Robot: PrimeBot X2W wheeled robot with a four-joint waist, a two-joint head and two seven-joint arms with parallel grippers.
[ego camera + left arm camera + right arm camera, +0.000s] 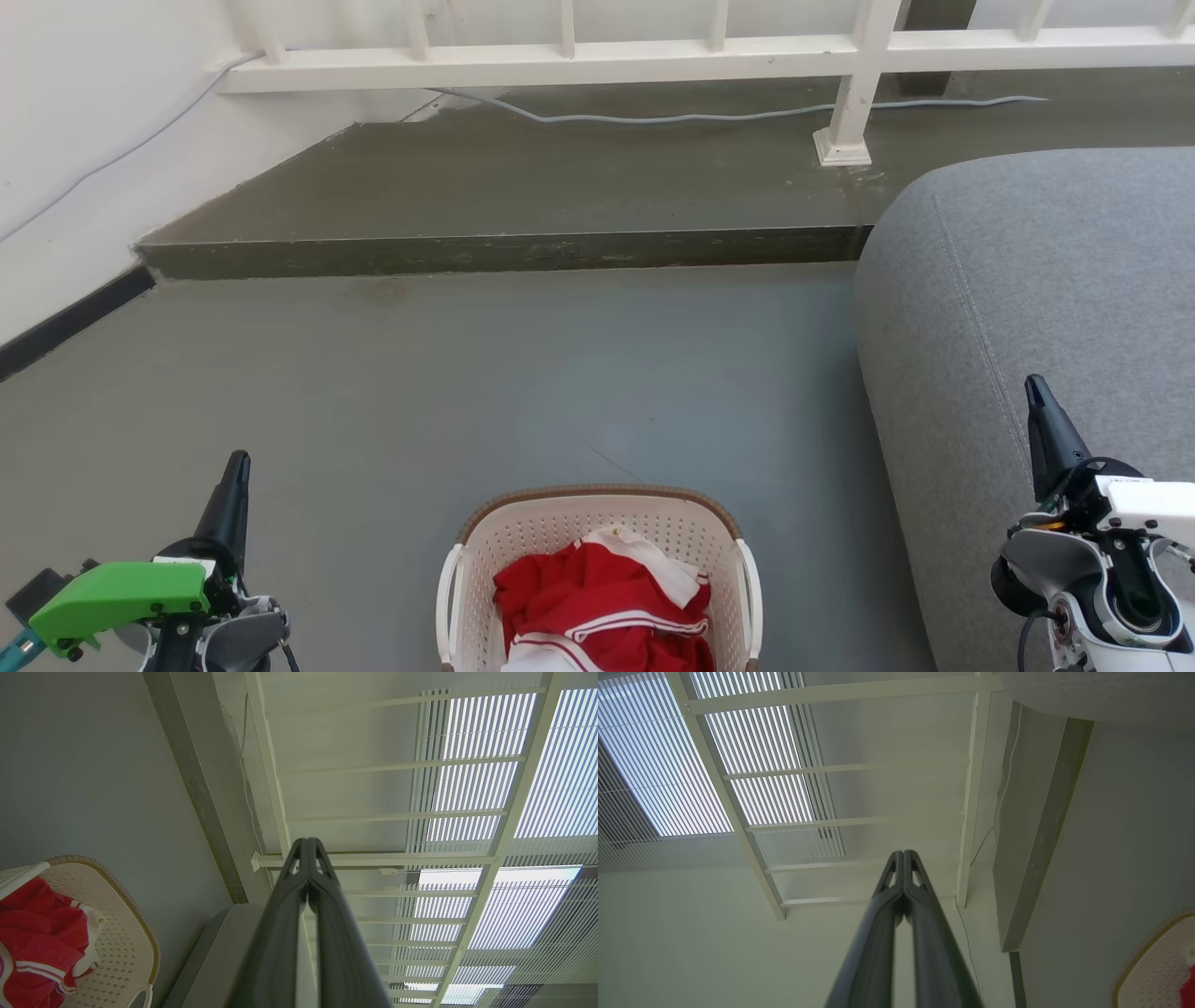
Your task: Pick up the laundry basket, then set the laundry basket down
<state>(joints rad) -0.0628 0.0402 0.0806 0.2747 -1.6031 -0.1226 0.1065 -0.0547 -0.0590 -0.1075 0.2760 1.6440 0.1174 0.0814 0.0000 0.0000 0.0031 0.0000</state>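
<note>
Left gripper (pixel 237 469) fingers pressed together on nothing, right gripper (pixel 1034 390) fingers likewise pressed together and empty, both well apart from the laundry basket (pixel 546 537), which sits on the floor (pixel 560 373) between them at the bottom of the head view with red clothing (pixel 597 597) inside. Nothing done yet by my read: the white handles (pixel 449 597) are untouched, so reach, grasp, lift and set-down are all left. Open floor lies left of and beyond the basket; the grey sofa (pixel 1027 280) edge crowds the right arm, and a raised step (pixel 504 252) and white railing (pixel 560 61) bound the far side.
</note>
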